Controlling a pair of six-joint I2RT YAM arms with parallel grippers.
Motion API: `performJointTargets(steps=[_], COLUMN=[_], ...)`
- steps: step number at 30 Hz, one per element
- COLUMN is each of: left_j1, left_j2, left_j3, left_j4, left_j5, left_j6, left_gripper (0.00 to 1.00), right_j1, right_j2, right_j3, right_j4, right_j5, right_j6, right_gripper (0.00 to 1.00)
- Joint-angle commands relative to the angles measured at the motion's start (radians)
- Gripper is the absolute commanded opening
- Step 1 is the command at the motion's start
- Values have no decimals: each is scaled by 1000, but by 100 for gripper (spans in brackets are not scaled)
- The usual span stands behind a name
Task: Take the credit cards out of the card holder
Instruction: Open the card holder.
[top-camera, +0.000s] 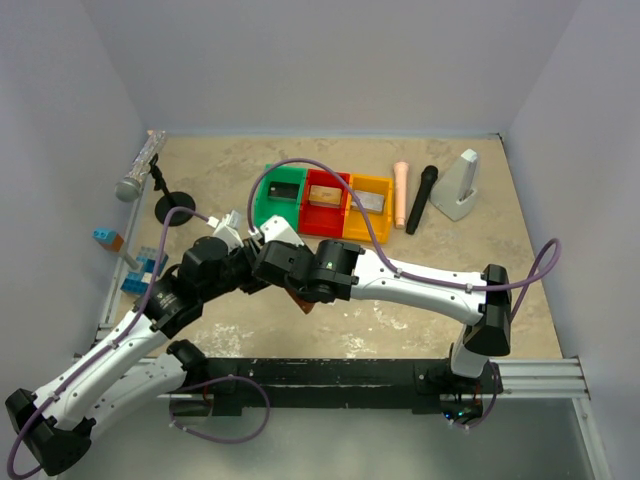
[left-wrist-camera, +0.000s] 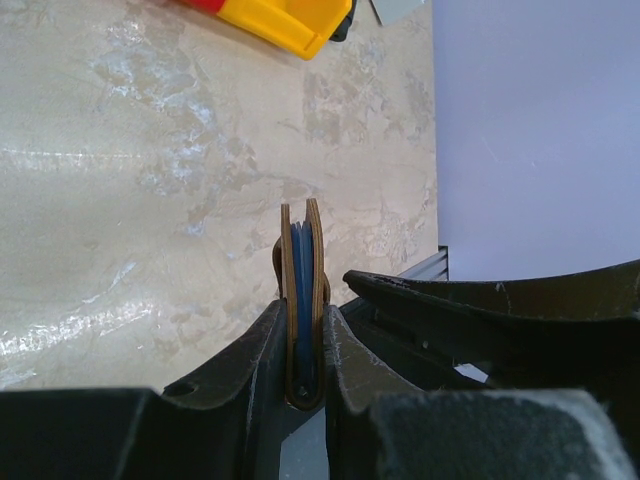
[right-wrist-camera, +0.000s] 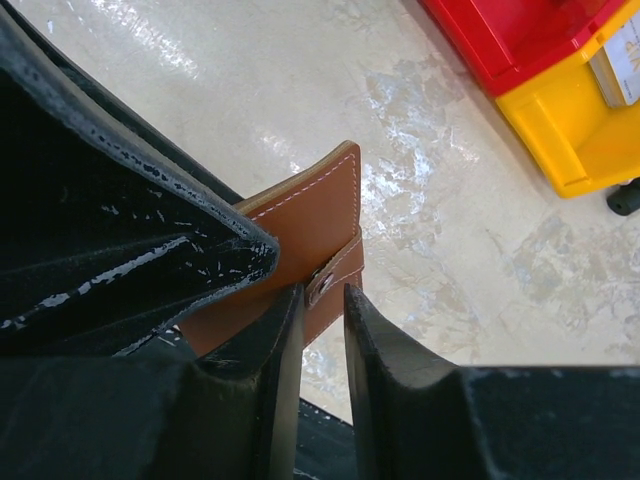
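Note:
The card holder, brown with a blue lining, is seen edge-on and folded, and my left gripper is shut on its spine. In the right wrist view its brown outer face shows, with a snap tab at the tips of my right gripper. Those jaws stand narrowly open, with table showing between them. From above, only a brown corner shows under the crossed arms. A dark block, a tan one and a silvery one lie in the bins. Whether any card sits inside the holder is hidden.
Green, red and yellow bins stand in a row behind the grippers. A peach cylinder, a black marker-like stick and a grey-white stand lie to their right. A microphone and blue blocks sit at the left.

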Motion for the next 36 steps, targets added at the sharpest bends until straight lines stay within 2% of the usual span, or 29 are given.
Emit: performJointTargets(steps=[1,11,36], left_j1=[-11,-9,-9], left_j2=[-40,-50,-100], left_j3=[45,33,21], left_j4=[88,89,8], left_j5=[58,56,-28], left_j6=[-43,-44,-14], left_gripper=[0,0,0], right_j1=[-16,-24,-58], right_j2=[13,2,-130], right_j3=[-8,-21,-126], right_j4=[-48,-39,-13], right_j5=[32,15,9], right_j6=[-1,-2,47], right_gripper=[23,0,0])
